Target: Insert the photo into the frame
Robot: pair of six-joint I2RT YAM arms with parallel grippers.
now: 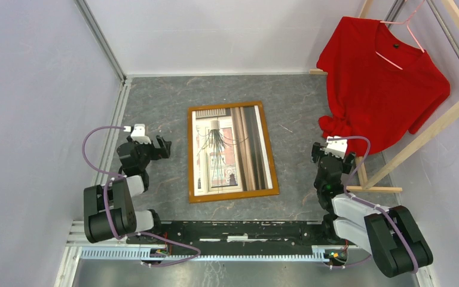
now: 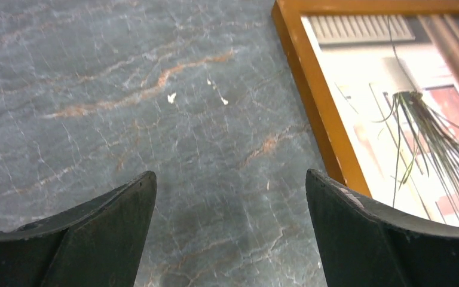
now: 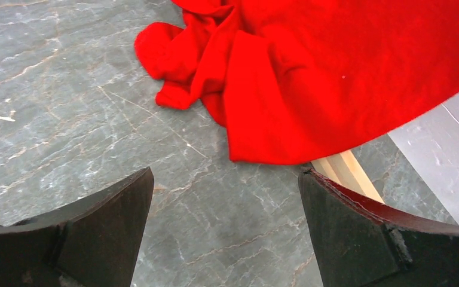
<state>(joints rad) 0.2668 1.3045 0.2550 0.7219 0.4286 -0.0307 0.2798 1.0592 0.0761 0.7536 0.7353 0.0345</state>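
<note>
The orange-brown frame (image 1: 266,149) lies flat in the middle of the grey marbled table, and the photo (image 1: 232,149) of a window with a spiky plant lies face up inside its rails. The left wrist view shows the frame's rail (image 2: 317,101) and part of the photo (image 2: 412,113) at upper right. My left gripper (image 1: 164,146) sits open just left of the frame, nothing between its fingers (image 2: 101,233). Off the frame's right side, my right gripper (image 1: 320,150) is open over bare table, with its fingers (image 3: 346,233) empty.
A red shirt (image 1: 382,84) hangs on a pink hanger from a pale wooden rack (image 1: 418,140) at the back right, its hem pooled on the table (image 3: 215,72). A rack foot (image 3: 346,170) lies close to my right fingers. White walls enclose the table.
</note>
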